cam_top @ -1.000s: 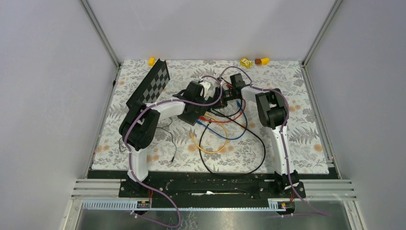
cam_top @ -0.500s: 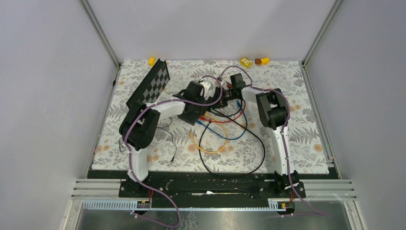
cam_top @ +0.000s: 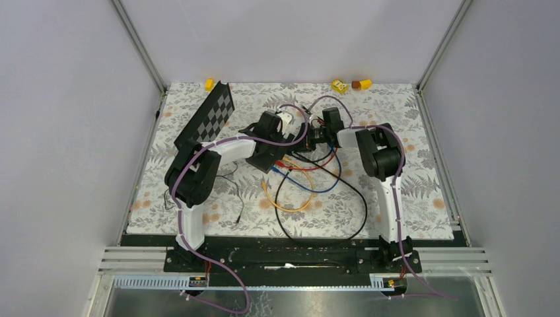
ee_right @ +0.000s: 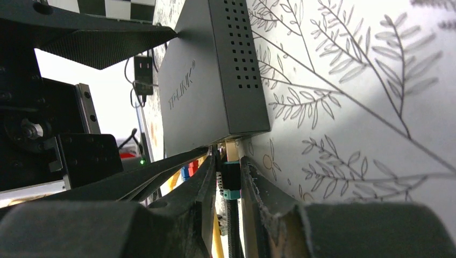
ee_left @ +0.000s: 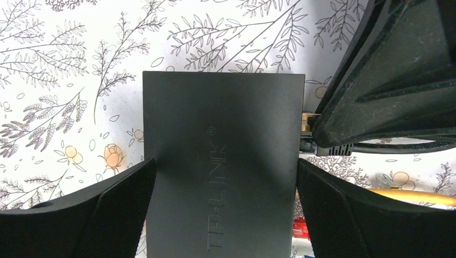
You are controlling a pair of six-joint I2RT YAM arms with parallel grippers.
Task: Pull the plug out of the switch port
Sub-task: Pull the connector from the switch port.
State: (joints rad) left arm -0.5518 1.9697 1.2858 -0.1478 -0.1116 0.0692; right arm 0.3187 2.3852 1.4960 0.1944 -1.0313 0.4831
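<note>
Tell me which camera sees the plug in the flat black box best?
The right wrist view: the small black plug sits between the right gripper's fingers at the flat matte-black switch's edge. The left wrist view shows a sliver; the top view, too small to tell.

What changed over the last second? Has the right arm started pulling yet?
The right arm shifted to its right and slightly back toward its base, with its end effector shut on the plug at the switch. Whether the plug has cleared the port is unclear. The left end effector, braced on the switch, and the switch itself stayed put.
</note>
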